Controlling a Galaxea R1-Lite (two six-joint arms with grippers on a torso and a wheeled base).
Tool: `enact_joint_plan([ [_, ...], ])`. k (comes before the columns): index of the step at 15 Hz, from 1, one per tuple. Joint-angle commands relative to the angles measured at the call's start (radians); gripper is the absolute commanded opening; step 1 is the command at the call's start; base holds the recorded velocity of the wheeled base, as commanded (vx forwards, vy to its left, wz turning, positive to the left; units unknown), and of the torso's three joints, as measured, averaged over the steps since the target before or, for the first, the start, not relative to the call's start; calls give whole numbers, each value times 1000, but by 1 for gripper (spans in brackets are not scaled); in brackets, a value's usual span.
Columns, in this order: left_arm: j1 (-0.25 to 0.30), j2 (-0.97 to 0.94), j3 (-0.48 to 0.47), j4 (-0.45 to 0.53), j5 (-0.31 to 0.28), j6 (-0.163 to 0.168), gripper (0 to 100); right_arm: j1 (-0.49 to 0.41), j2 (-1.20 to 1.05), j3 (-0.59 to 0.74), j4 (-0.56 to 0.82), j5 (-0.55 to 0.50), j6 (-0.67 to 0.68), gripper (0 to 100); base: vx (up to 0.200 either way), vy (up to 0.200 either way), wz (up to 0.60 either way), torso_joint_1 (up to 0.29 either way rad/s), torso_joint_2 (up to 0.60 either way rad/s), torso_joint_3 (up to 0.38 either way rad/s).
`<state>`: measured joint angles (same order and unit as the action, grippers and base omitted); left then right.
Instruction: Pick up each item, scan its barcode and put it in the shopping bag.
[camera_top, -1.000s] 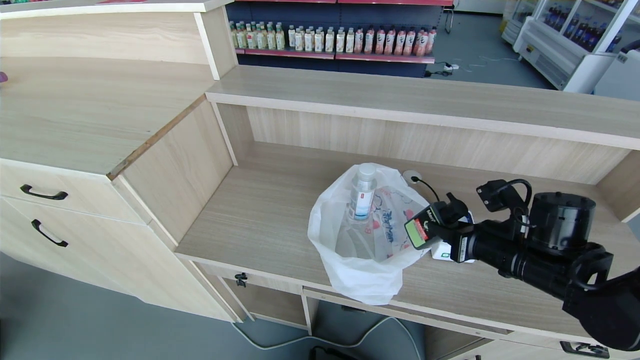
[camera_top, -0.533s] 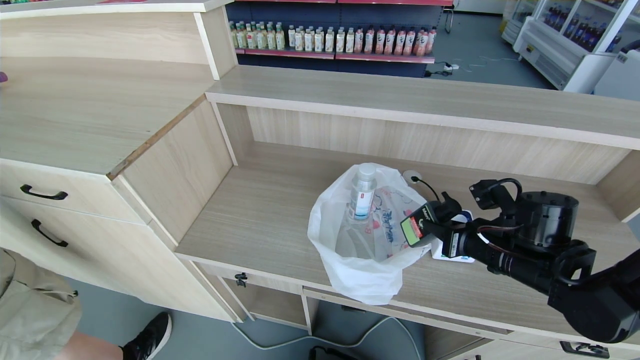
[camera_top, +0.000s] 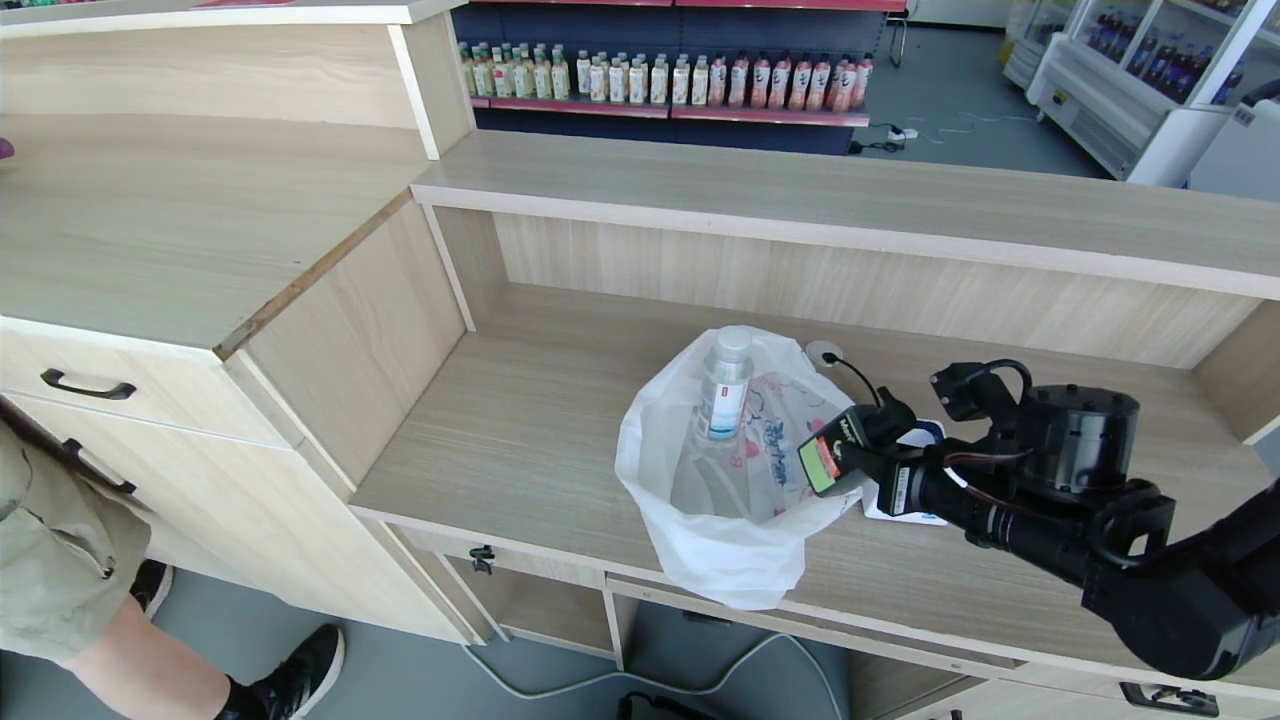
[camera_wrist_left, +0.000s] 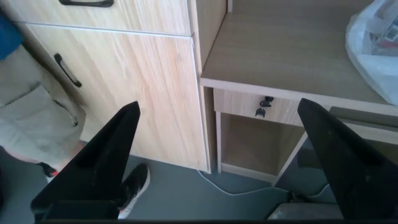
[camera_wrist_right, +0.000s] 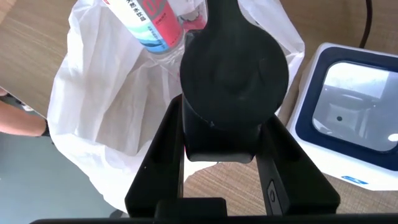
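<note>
My right gripper (camera_top: 843, 455) is shut on a small black item (camera_top: 826, 463) with a green and red label, holding it at the right rim of the white shopping bag (camera_top: 720, 545). In the right wrist view the black item (camera_wrist_right: 233, 68) sits between the fingers (camera_wrist_right: 160, 158), over the bag (camera_wrist_right: 106, 124). A clear water bottle (camera_top: 725, 385) with a red and white label stands upright in the bag, its label (camera_wrist_right: 149, 22) showing. My left gripper (camera_wrist_left: 217, 162) is open with nothing in it, held up beyond the counter's front edge.
A white scanner (camera_top: 880, 500) with a blue rim (camera_wrist_right: 348, 118) sits on the counter just right of the bag, a cable running behind it. The wooden counter (camera_top: 520, 430) has a raised back wall and a left side panel. Drawers (camera_wrist_left: 124, 56) stand to the left.
My right gripper still holds the black item in about the same place, at the bag's rim. The bag and bottle have not moved.
</note>
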<state>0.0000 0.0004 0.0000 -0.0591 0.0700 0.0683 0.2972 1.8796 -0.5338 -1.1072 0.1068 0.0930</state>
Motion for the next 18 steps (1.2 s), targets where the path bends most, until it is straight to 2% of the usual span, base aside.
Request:
enact_joint_plan([
  [1,0,0,0,-1,1,-1,100,0,0,2,0,1,-1,0,0,0,0,0,0,0],
  [6,0,0,0,-1,-3,1,100,6,1,-2,0,1,1,0,0,0,0,0,0,0],
  [9,0,0,0,-1,-1,1,100,19,9,-20,0,-38,4,0,0,0,0,0,0,0],
  [12,0,0,0,-1,-3,1,100,43,18,-26,0,-44,4,0,0,200,0,-2,-4,7],
  [18,0,0,0,-1,1,-1,100,49,39,-54,-2,-49,4,0,0,0,0,0,0,0],
])
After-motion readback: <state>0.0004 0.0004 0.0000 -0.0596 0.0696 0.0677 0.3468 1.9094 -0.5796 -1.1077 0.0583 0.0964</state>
